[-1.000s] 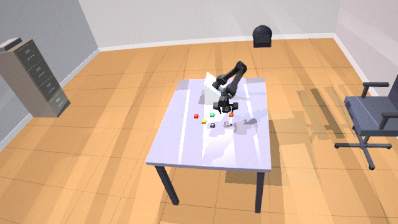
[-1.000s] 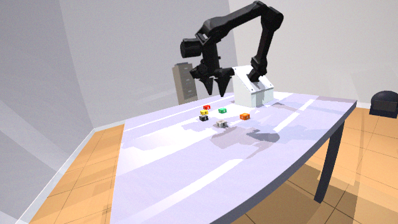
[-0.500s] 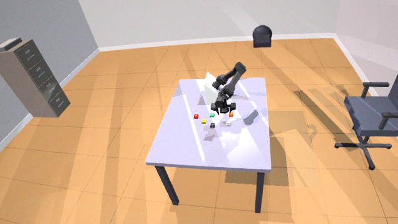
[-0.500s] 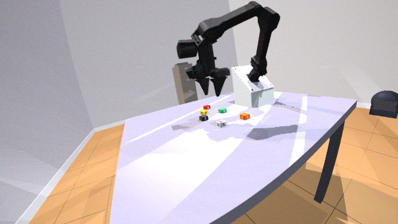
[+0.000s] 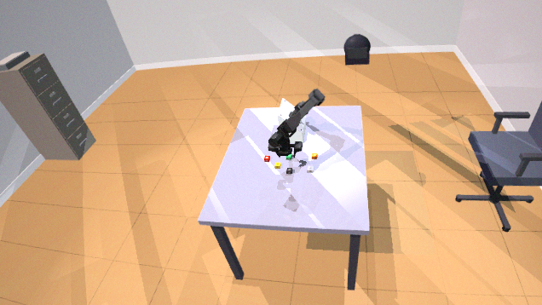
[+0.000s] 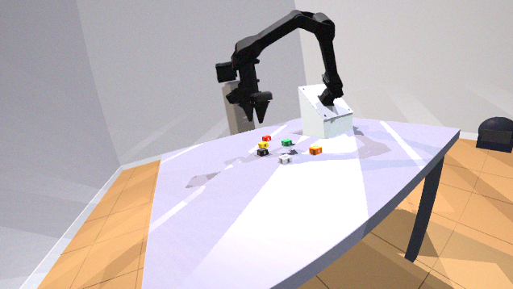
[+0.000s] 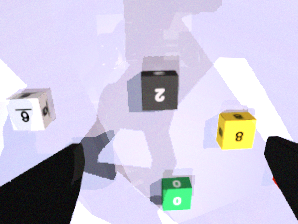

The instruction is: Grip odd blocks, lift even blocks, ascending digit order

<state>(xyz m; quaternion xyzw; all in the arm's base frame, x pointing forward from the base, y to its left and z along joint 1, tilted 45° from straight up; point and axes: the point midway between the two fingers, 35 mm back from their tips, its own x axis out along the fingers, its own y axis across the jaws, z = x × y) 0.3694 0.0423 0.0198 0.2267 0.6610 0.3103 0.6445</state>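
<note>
My gripper (image 6: 256,121) (image 7: 177,149) is open and empty, high above the blocks. In the wrist view, the black block (image 7: 160,90) (image 6: 263,152) (image 5: 290,171) shows 2, the green block (image 7: 176,194) (image 6: 286,143) (image 5: 289,157) 0, the yellow block (image 7: 236,134) (image 6: 263,144) (image 5: 278,165) 8. The white block (image 7: 31,111) (image 6: 285,159) (image 5: 310,169) at left seems to show an upside-down 9, with its bar above. The red block (image 5: 267,158) (image 6: 266,138) barely shows behind the right finger; its digit is hidden. The orange block (image 5: 314,156) (image 6: 315,150) is outside the wrist view, its digit unreadable.
The blocks stand apart on the pale table (image 5: 256,204) (image 6: 193,242). The arm's white sloped base (image 6: 312,117) stands behind them. Shadows and bright light patches cross the table top. An office chair (image 5: 498,158) stands on the floor at the right.
</note>
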